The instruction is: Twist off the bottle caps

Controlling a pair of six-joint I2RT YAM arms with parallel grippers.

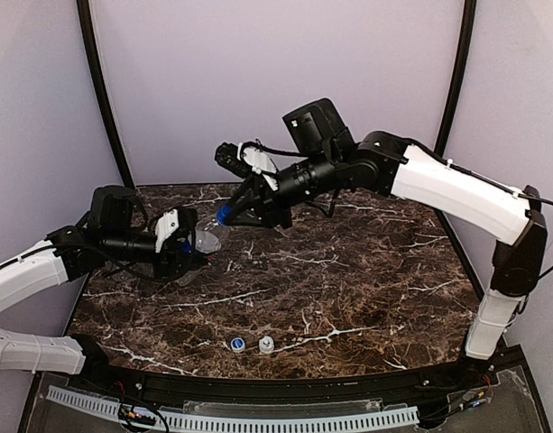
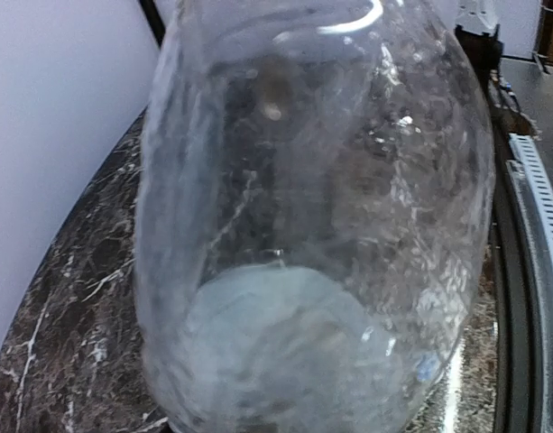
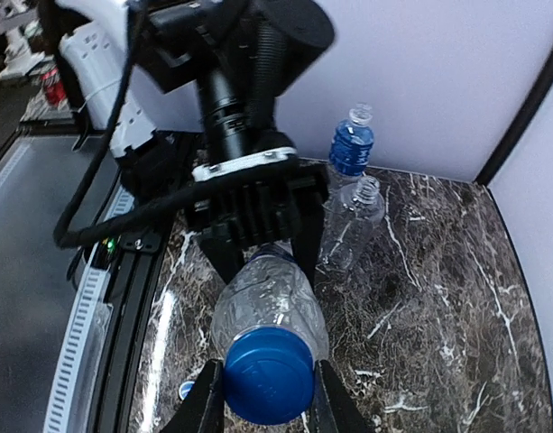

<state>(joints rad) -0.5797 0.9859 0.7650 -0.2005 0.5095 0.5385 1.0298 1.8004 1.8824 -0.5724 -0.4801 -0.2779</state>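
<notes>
Clamping the plain blue cap (image 3: 269, 372) between its two fingers, the right end effector (image 1: 229, 215) reaches in from the right above the dark marbled surface (image 1: 366, 289). The cap sits on the neck of the unlabelled bottle (image 3: 267, 302), a crumpled clear one held tilted, with its cap end up towards the right arm. The left end effector (image 3: 264, 251) is closed on that bottle's body, one black finger on each side. In the left wrist view the clear bottle wall fills nearly the whole picture, and the fingers themselves cannot be made out.

Two more bottles stand upright near the wall, both with open necks. They are the blue-labelled bottle (image 3: 351, 149) and, just in front of it, a second clear bottle (image 3: 346, 225).

Near the front edge of the surface, two loose caps lie side by side, well apart from the bottles. One is a blue cap with a white top (image 1: 236, 344) and the other is a white cap (image 1: 266, 344).
</notes>
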